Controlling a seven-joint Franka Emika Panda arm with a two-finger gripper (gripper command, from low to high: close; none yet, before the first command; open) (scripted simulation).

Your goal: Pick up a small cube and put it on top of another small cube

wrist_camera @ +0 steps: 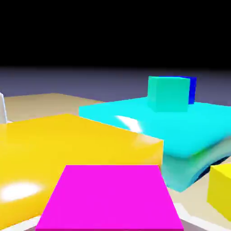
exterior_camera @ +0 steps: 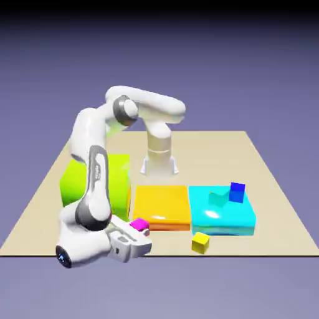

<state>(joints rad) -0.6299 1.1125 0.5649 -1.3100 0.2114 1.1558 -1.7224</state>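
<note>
The small cube (exterior_camera: 139, 223) is glossy magenta-pink and lies on the table just in front of the orange block (exterior_camera: 162, 205). My gripper (exterior_camera: 142, 229) reaches it low and nearly level from the exterior view's left and is shut on it. In the hand view the small cube (wrist_camera: 110, 198) fills the bottom middle and hides both fingertips. A small teal cube (exterior_camera: 218, 198) (wrist_camera: 168, 93) stands on the flat cyan block (exterior_camera: 222, 215).
A tall green block (exterior_camera: 93, 180) stands behind my forearm. A dark-blue cube (exterior_camera: 237, 192) (wrist_camera: 192, 90) sits on the cyan block (wrist_camera: 180, 126) behind the teal one. A yellow cube (exterior_camera: 200, 242) (wrist_camera: 221, 187) lies near the table's front edge. The orange block (wrist_camera: 67, 149) spreads just beyond the pink cube.
</note>
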